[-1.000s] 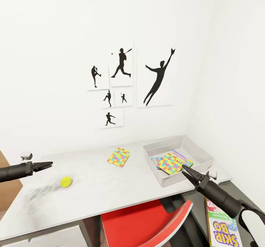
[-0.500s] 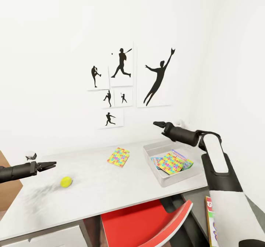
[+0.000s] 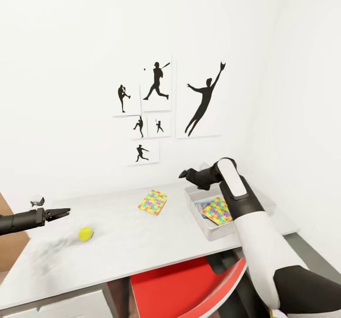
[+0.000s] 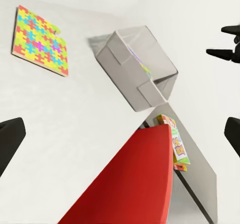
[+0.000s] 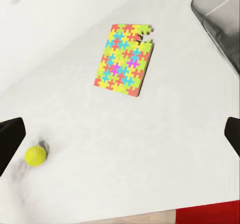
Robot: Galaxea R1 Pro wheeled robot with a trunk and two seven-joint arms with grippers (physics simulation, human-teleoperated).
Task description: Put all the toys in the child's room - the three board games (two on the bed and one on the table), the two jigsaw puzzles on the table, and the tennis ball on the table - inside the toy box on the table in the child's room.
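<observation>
Pale grey-white and mottled, the table (image 3: 142,242) serves as the landmark. Against its right end, the light-grey toy box (image 3: 215,232) is set on the top, and a jigsaw puzzle (image 3: 219,210) is seen lying inside it over another printed item whose name cannot be read. Under the table's front edge, a red chair (image 3: 189,285) is tucked in. On a raised grey surface beyond the table's right end, a printed game box (image 4: 176,146) is seen in the left wrist view. On the wall behind the table, black baseball-player silhouette pictures (image 3: 168,102) are hung.

A second jigsaw puzzle (image 3: 152,201) lies flat near the middle of the table, just left of the toy box and apart from it. The tennis ball (image 3: 85,234) rests towards the table's left end.

The right gripper (image 3: 183,173) is held above the table, over the box's rear left corner, with the loose puzzle below and to its left; its fingers are spread wide, with nothing between them. The left gripper (image 3: 66,211) is held over the table's left end, above and left of the ball and not touching it; its fingers are also parted and nothing is held.
</observation>
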